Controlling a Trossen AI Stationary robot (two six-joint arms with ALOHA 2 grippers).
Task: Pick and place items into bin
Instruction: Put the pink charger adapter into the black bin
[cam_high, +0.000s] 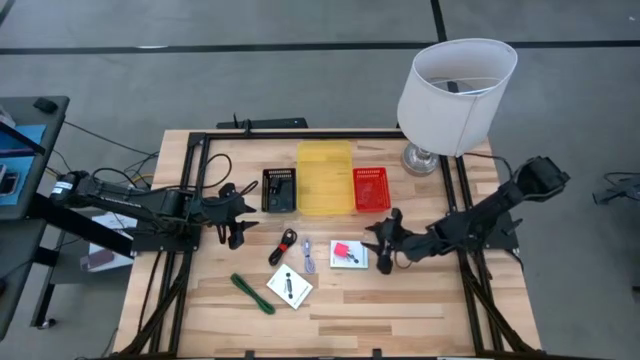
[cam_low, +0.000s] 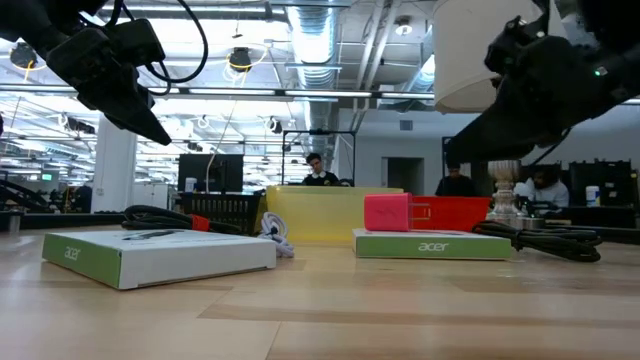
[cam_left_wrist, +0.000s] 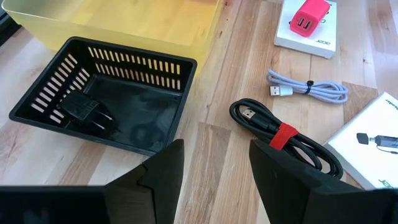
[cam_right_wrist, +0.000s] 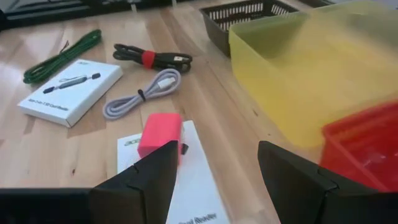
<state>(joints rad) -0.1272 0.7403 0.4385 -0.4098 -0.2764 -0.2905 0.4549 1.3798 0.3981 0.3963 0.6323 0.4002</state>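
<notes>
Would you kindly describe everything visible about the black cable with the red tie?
The black cable is a glossy cord coiled into a long, flat bundle, cinched near its middle by a red strap. A metal USB plug sticks out at one end. It lies flat on the wooden table, between the black basket and the white box, near the pale cable, and no gripper touches it.

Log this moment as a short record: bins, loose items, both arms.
bins: black basket, yellow bin, red basket, side by side in a row
in black basket: a black plug adapter
loose on table: green cable, white box, black cord with red tie, pale cable
pink charger: sits on a second white box
left gripper: jaws open, empty, near black basket
right gripper: jaws open, empty, beside pink charger
lamp: stands behind red basket
</notes>
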